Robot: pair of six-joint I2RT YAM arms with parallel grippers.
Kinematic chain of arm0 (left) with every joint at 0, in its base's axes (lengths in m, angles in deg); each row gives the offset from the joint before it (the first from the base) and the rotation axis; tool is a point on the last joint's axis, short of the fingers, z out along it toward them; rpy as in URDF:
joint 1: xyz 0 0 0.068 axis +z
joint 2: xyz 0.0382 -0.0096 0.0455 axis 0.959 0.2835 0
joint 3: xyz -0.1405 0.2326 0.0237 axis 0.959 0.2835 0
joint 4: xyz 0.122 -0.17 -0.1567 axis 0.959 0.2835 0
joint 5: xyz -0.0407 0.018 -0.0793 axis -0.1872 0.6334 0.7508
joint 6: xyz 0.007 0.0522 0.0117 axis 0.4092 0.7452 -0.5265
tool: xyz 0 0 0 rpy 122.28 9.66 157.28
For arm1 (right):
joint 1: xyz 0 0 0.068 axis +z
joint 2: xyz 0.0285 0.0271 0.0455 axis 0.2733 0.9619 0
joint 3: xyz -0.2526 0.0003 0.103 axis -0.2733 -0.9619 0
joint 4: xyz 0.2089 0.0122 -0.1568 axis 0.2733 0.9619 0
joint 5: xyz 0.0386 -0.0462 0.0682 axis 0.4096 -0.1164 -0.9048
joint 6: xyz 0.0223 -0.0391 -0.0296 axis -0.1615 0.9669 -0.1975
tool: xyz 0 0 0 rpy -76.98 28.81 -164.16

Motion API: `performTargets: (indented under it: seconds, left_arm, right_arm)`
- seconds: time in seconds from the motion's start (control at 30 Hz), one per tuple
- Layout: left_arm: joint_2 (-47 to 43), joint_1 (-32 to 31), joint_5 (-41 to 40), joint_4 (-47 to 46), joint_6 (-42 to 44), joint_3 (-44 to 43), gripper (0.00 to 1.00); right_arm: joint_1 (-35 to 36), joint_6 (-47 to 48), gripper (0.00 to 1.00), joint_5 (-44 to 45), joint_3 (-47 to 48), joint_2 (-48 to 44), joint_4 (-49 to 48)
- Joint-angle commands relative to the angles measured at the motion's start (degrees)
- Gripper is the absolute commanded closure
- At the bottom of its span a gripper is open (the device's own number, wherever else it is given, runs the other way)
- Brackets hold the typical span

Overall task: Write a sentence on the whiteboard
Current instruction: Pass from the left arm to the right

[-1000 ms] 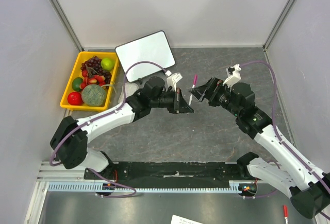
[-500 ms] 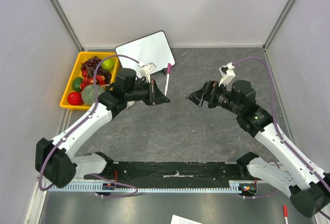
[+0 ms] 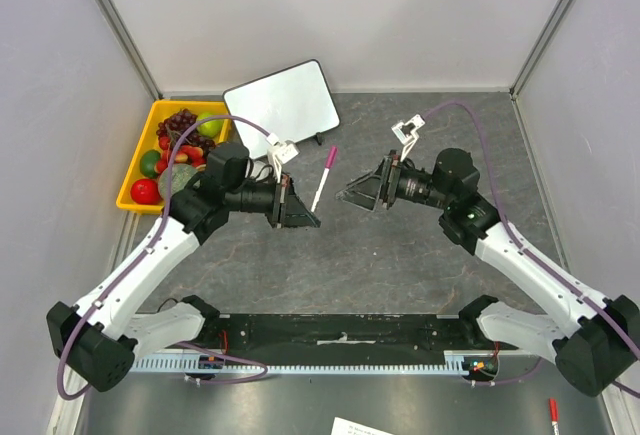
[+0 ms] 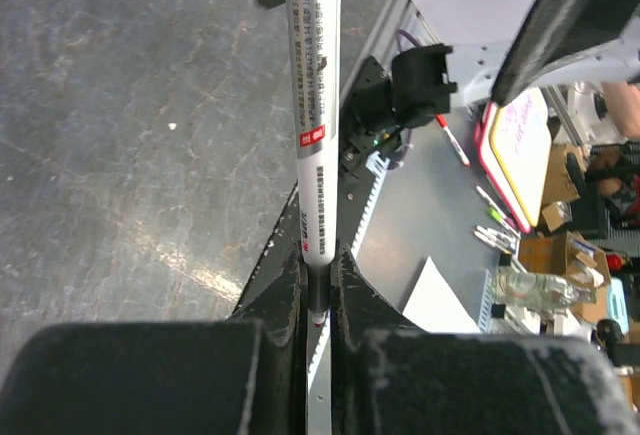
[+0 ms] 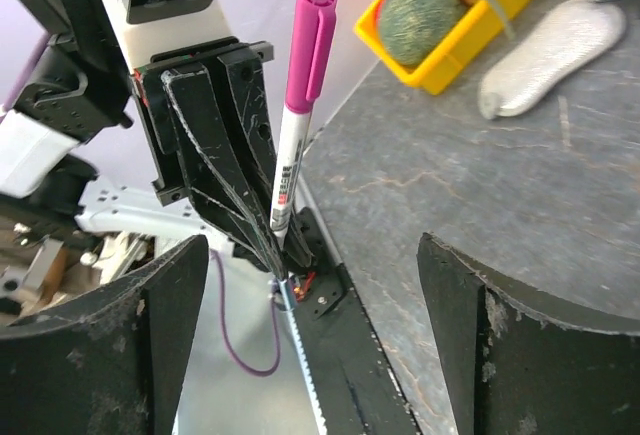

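The whiteboard (image 3: 282,103) lies at the back of the table, tilted, and no writing shows on it; the sentence is not in view. My left gripper (image 3: 306,211) is shut on the lower end of a white marker with a magenta cap (image 3: 323,175), which points up and towards the right arm. The left wrist view shows the jaws (image 4: 318,267) clamping the marker (image 4: 317,105) at its back end. My right gripper (image 3: 350,193) is open and empty, facing the marker from a short distance. In the right wrist view (image 5: 312,245) the marker (image 5: 300,105) stands between its spread fingers.
A yellow tray (image 3: 134,173) of fruit sits at the left, beside the whiteboard. A grey oval eraser pad (image 5: 545,55) lies next to the tray. A red-framed board with pink writing (image 4: 520,150) shows off the table in the left wrist view.
My left gripper carried the marker left, away from the right gripper, and came up and slightly back. My right gripper, open, moved left after it.
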State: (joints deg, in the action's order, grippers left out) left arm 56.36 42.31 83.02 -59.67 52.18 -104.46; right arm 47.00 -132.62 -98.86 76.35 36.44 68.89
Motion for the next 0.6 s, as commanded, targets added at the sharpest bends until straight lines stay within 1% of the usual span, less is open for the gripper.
performTargets:
  seconds: [0.0, 0.1, 0.23, 0.4, 0.57]
  left_arm:
    - [-2.3, 0.2, 8.4, 0.2, 3.0, 0.1, 0.98]
    - [-2.9, 0.2, 12.0, -0.2, 3.2, 0.2, 0.98]
    - [-3.2, 0.1, 15.5, -0.5, 3.5, 0.7, 0.98]
    - [-3.4, 0.0, 18.4, -0.6, 3.7, 1.3, 0.98]
    - [-3.6, -0.3, 18.8, -0.6, 3.7, 1.8, 0.98]
  right_arm:
    - [2.3, -3.4, 0.12, -7.2, 0.5, 2.6, -11.2]
    - [3.2, -5.1, 0.22, -8.9, -0.1, 4.1, -15.4]
    - [3.7, -7.4, 0.27, -11.1, -1.0, 4.5, -20.5]
    - [3.8, -7.7, 0.32, -12.4, -1.1, 4.8, -21.6]
    - [4.5, -8.8, 0.37, -13.8, -1.1, 6.2, -23.6]
